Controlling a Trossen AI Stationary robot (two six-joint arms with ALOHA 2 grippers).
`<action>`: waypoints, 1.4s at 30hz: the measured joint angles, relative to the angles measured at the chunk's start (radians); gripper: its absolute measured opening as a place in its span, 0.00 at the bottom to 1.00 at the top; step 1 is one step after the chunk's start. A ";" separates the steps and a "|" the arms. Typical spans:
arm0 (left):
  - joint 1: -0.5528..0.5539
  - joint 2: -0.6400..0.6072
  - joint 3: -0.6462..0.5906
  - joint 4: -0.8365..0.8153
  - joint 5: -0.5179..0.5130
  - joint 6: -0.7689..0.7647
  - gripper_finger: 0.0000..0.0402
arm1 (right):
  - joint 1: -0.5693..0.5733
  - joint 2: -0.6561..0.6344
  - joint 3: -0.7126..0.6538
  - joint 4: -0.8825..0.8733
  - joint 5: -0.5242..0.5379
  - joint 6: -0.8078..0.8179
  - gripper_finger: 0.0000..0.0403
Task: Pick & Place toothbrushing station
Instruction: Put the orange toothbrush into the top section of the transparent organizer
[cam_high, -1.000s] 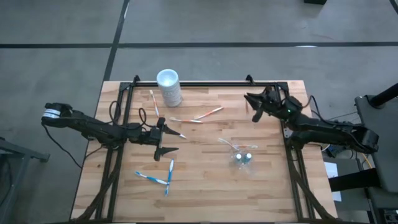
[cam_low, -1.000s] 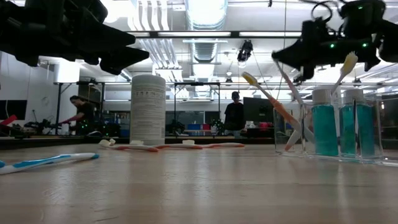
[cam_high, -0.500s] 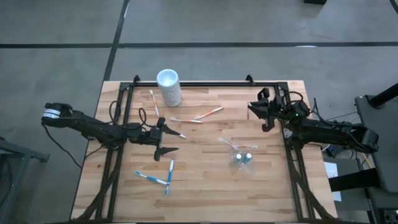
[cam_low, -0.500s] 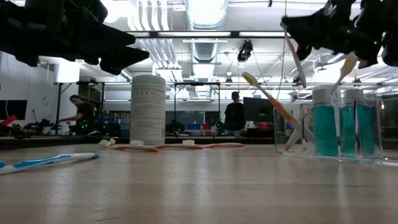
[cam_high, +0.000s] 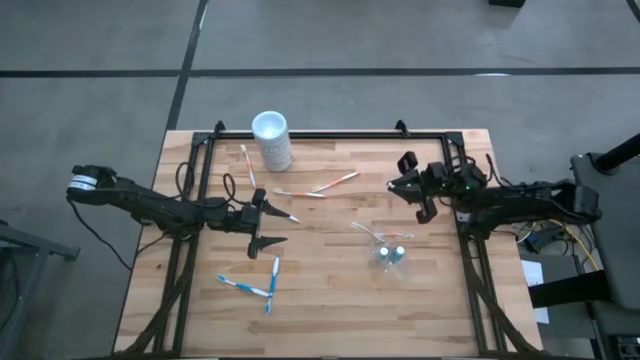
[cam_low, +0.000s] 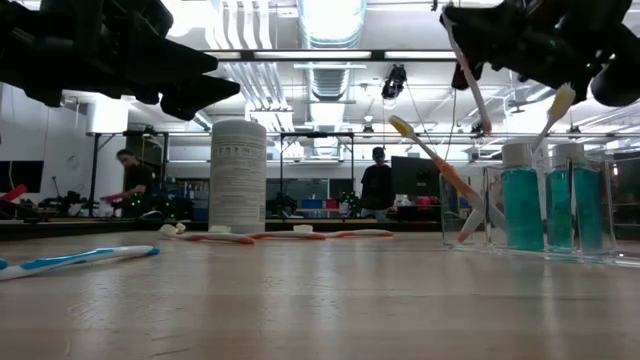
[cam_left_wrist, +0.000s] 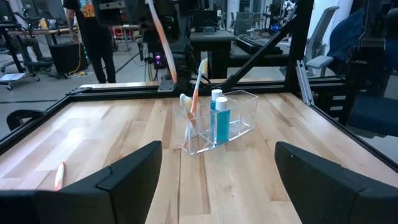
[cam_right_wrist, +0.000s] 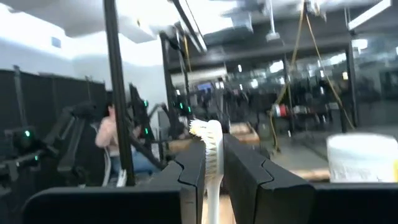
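Note:
The clear plastic holder (cam_high: 390, 252) stands on the table's right half with teal white-capped bottles and an orange-and-white toothbrush leaning in it; it also shows in the left wrist view (cam_left_wrist: 217, 121) and the low view (cam_low: 540, 205). My right gripper (cam_high: 408, 190) hovers just beyond the holder's far side, shut on an orange-and-white toothbrush (cam_low: 470, 85). My left gripper (cam_high: 270, 226) is open and empty above the table's left middle. More orange-and-white toothbrushes (cam_high: 330, 184) lie flat at the far middle, and blue-and-white ones (cam_high: 258, 287) lie near the front left. My right gripper pinches the toothbrush between its two fingers (cam_right_wrist: 189, 180). The white bristle head (cam_right_wrist: 211, 134) stands up between the fingertips in the right wrist view. In the low view the thin handle (cam_low: 478, 105) hangs slanting below the gripper, clear of the table.
A taller opaque white cup (cam_high: 272, 140) stands at the far edge, left of the middle. A black frame rail (cam_high: 330, 134) runs along the table's far edge and sides. People show in the room behind the table in the low view (cam_low: 378, 185).
My right gripper has moved with the toothbrush toward the table's near edge, closer to the clear holder, and has turned on the way. The toothbrush stays clear of the table.

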 joint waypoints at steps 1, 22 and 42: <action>0.000 0.000 0.000 0.000 0.000 0.000 0.79 | 0.006 0.021 -0.001 0.048 0.004 0.001 0.11; 0.000 0.000 0.000 -0.002 0.000 0.000 0.79 | 0.053 0.322 -0.002 0.292 0.017 0.131 0.11; 0.000 0.000 0.000 -0.007 0.000 0.000 0.79 | 0.060 0.511 -0.003 0.293 -0.005 0.043 0.11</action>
